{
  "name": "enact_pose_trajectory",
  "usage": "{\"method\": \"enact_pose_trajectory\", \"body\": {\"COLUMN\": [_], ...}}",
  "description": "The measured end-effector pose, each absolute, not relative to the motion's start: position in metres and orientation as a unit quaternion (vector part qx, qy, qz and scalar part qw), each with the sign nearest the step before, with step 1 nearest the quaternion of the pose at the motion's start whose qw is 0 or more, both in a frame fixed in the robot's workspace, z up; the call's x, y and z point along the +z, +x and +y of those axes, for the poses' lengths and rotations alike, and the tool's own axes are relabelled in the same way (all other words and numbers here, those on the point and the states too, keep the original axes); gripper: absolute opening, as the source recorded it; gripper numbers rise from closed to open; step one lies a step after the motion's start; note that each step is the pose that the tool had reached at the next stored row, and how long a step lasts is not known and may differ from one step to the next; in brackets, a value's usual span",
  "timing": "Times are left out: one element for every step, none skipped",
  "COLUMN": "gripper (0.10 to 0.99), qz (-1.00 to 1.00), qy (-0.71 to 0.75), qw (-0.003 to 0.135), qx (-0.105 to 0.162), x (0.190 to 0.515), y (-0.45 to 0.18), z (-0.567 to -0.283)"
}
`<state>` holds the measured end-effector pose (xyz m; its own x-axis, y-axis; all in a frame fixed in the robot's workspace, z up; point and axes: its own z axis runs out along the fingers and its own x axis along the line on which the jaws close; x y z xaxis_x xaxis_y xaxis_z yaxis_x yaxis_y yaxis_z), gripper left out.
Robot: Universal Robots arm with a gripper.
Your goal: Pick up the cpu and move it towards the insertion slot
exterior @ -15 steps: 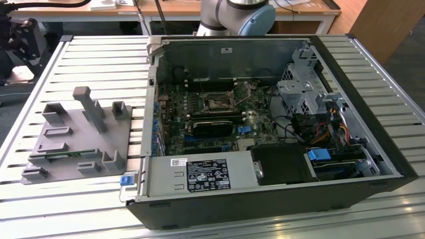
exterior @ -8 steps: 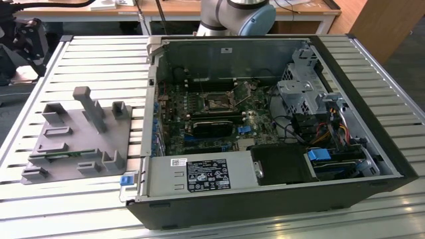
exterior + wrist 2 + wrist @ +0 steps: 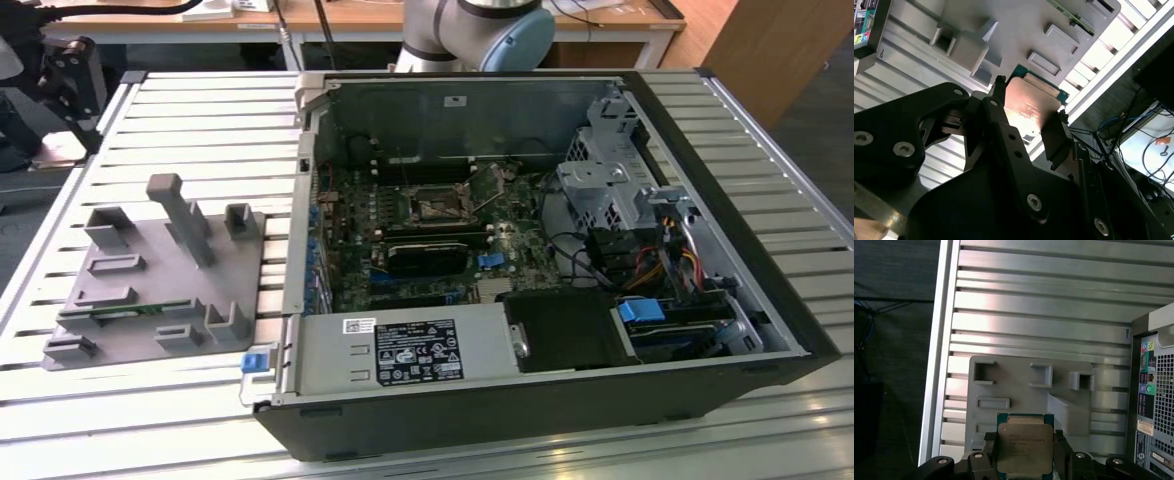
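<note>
Black fingers (image 3: 995, 120) of the gripper (image 3: 1030, 100) sit closest to the lens in both wrist views. They are closed on the cpu (image 3: 1024, 446) from two opposite sides, one finger pressed against each edge of the chip. In the first wrist view the cpu's silvery-grey metal lid faces the camera, with a thin green rim showing around it. In the second wrist view the same lid catches a coppery reflection.

The cpu is held directly over the grey fixture (image 3: 1019, 390), beside one of its slanted raised blocks. I cannot tell whether the chip touches the fixture or hangs just clear of it. The fixture is a flat grey plastic plate with several square pockets, low frames and upright posts. It lies on the slatted aluminium tabletop (image 3: 1044, 305). A narrow green memory stick (image 3: 1074, 21) sits in one of the fixture's holders, apart from the cpu.

In the exterior view an open computer case (image 3: 707, 250) lies on its side just beside the fixture, on the exterior view's right. The case's rear panel with coloured ports also appears next to the fixture in the first wrist view. Inside the case, on the green circuit board, is the insertion slot (image 3: 437, 208), a dark square socket with a shiny metal frame. It is well apart from the fixture and from the cpu held over it. A pale grey and blue joint of the arm (image 3: 481, 30) rises beyond the side of the case farthest from the exterior camera.
</note>
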<state>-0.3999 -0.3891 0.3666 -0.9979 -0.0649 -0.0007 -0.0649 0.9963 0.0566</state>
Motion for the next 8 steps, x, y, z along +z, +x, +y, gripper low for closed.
{"method": "enact_pose_trajectory", "body": {"gripper": [0.537,0.537,0.537,0.537,0.537,0.537,0.537,0.537], "qz": [-0.999,-0.999,-0.999,-0.999,-0.999,-0.999,-0.999,-0.999], "qy": [0.032,0.032,0.032,0.032,0.032,0.032,0.032,0.032], "qw": [0.001,0.001,0.001,0.001,0.001,0.001,0.001,0.001], "qx": [-0.028,-0.028,-0.028,-0.028,-0.028,-0.028,-0.028,-0.028], "x": [0.3667,0.3666,0.367,0.3678,0.3688,0.3699,0.3712,0.3724], "y": [-0.3991,-0.3986,-0.3983,-0.398,-0.3977,-0.3974,-0.3971,-0.3968], "z": [-0.3891,-0.3891,-0.3891,-0.3891,-0.3891,-0.3891,-0.3891,-0.3891]}}
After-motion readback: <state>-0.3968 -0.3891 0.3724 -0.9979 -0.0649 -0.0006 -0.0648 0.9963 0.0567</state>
